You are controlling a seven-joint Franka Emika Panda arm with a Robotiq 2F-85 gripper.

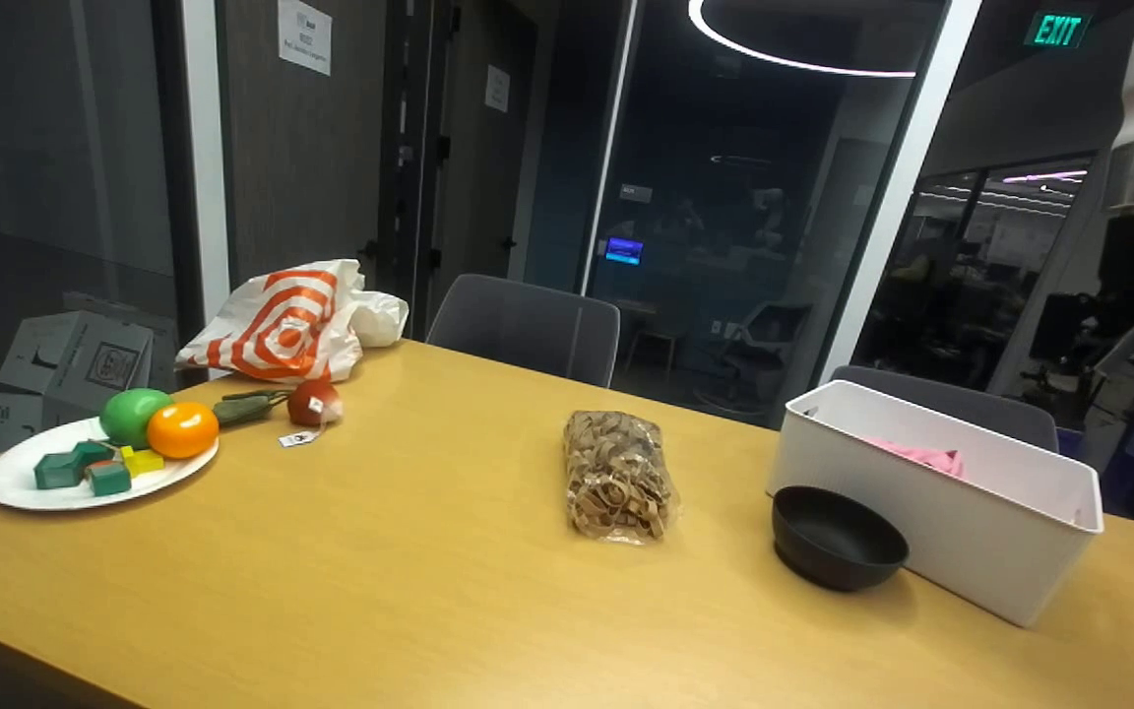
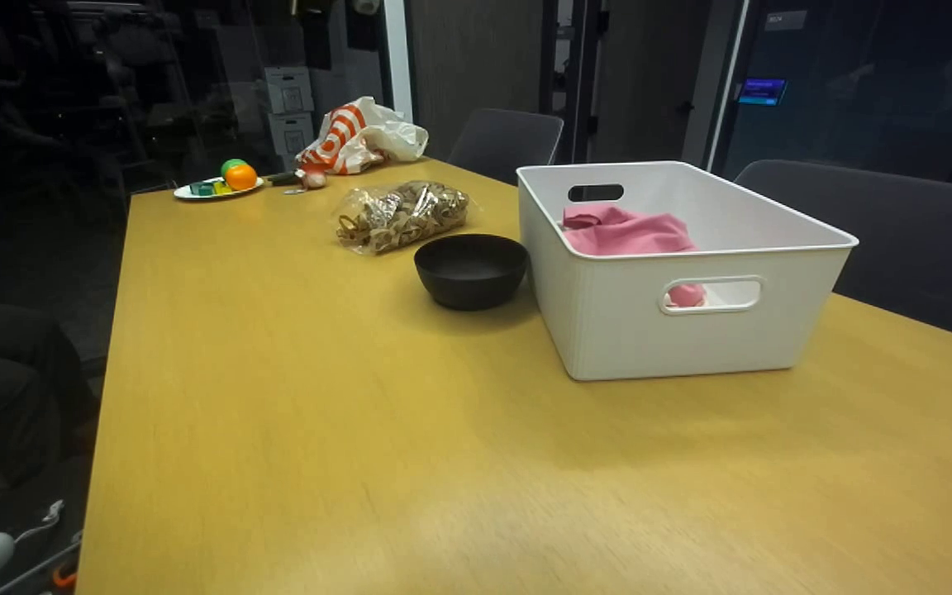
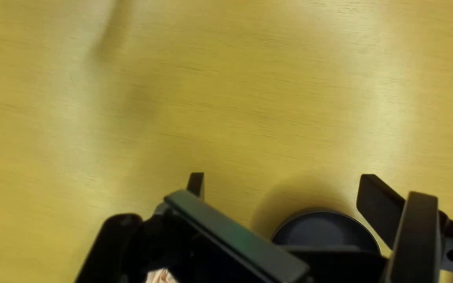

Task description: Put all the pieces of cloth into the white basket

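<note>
A pink cloth [image 1: 921, 457] lies inside the white basket [image 1: 980, 537], which stands on the table. In an exterior view the cloth [image 2: 629, 232] is heaped against the basket [image 2: 625, 326] wall, and some pink shows through the handle slot. No cloth shows on the table in the exterior views. My gripper [image 3: 281, 179] is open and empty in the wrist view, above the table, with the black bowl seen beyond and between its fingers. A pale crinkled thing [image 3: 160, 276] peeks out at the bottom edge; I cannot tell what it is.
The black bowl [image 1: 838, 539] stands close beside the basket; it also shows in the wrist view [image 3: 321, 230]. A clear bag of tan loops [image 1: 618, 478] lies nearby. A plate [image 1: 16, 483] with toy food, a red ball-like item [image 1: 311, 403] and a white-orange plastic bag [image 1: 282, 325] sit at the far end.
</note>
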